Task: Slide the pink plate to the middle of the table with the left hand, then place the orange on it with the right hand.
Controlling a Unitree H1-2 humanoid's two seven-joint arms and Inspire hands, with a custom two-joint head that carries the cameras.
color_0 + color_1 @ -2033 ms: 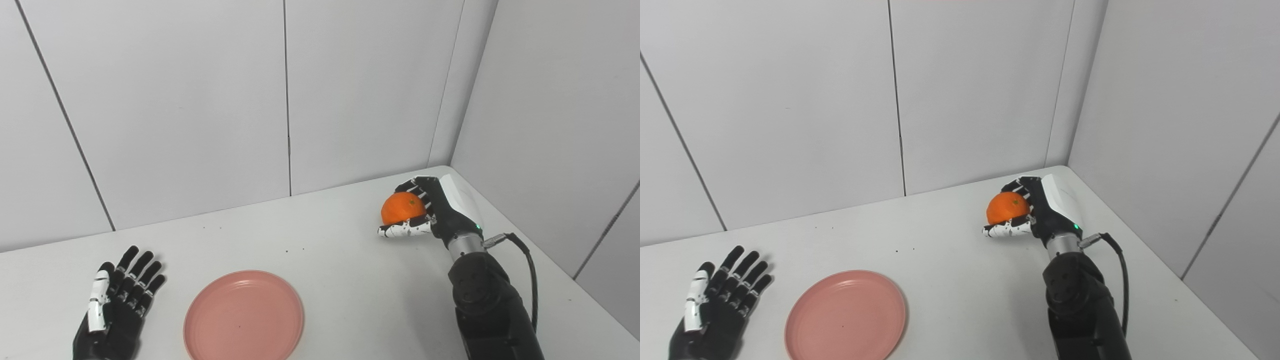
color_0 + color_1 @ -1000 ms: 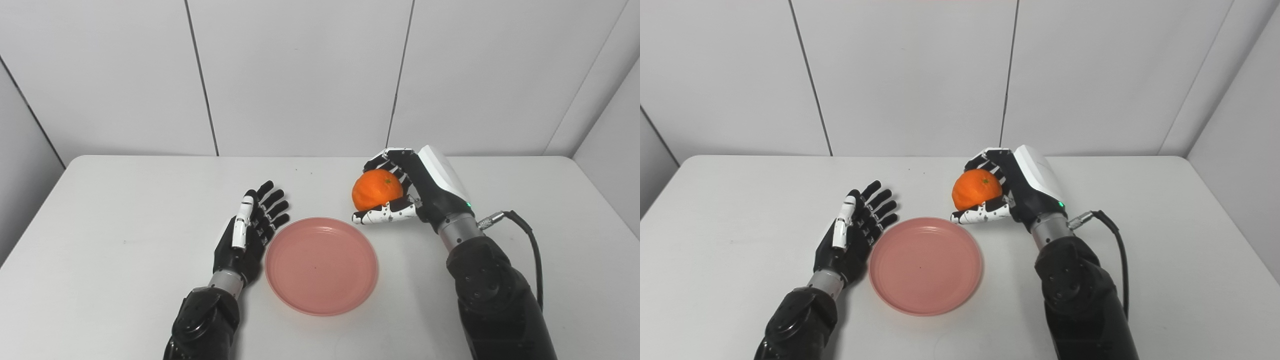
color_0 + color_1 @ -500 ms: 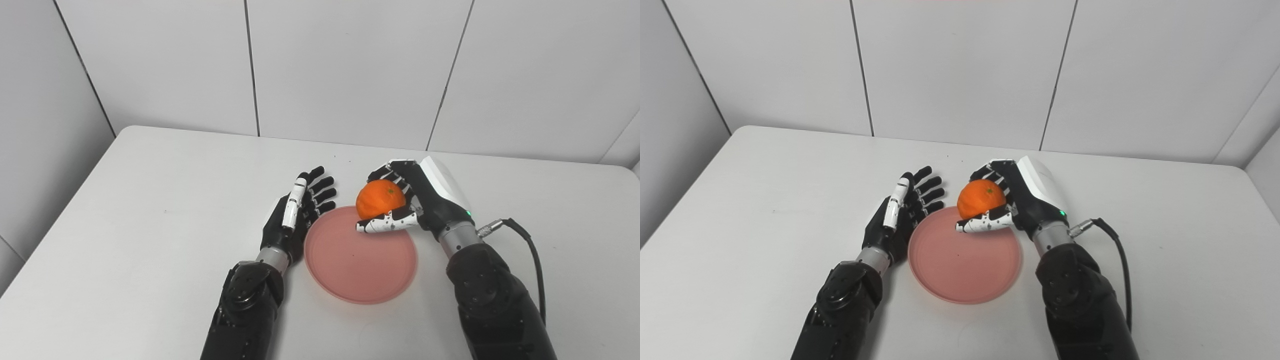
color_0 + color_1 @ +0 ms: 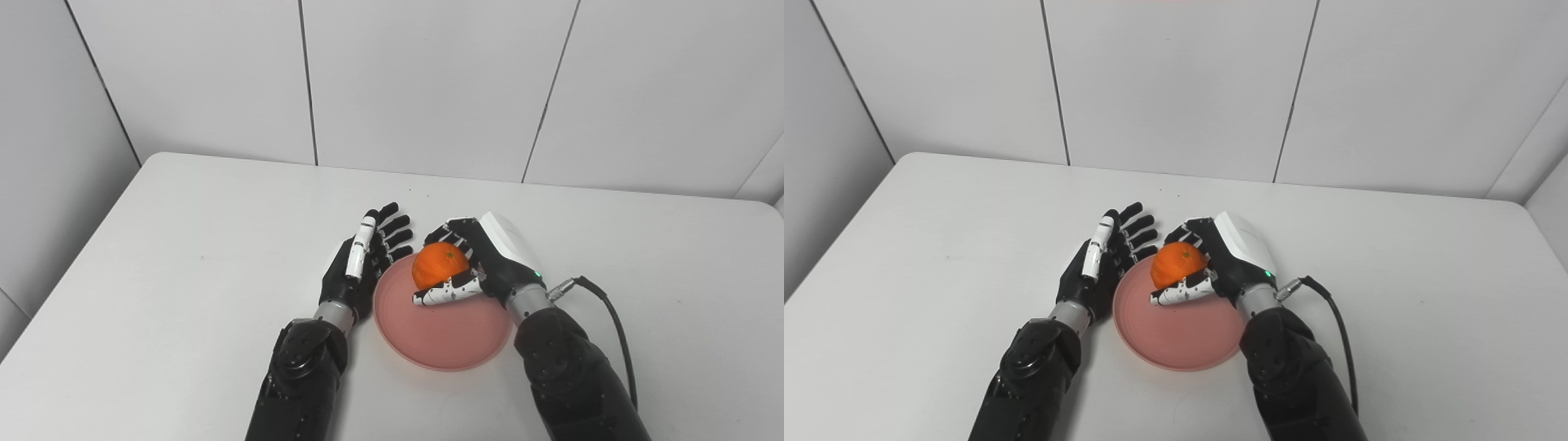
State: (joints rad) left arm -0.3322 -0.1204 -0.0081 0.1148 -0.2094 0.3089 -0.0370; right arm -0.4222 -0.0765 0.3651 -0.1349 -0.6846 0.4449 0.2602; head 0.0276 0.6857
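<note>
The pink plate lies on the white table, near its middle. My right hand is shut on the orange and holds it over the far middle part of the plate; whether the fruit touches the plate I cannot tell. My left hand lies open, fingers straight and spread, right against the plate's left rim, holding nothing.
Grey wall panels close the table's far side and a wall stands to the left. A black cable loops from my right wrist over the table.
My right hand has carried the orange leftward and down, from the plate's far right rim to over its far middle part. The left hand and plate stay put; before that, the left hand moved right, up to the plate.
</note>
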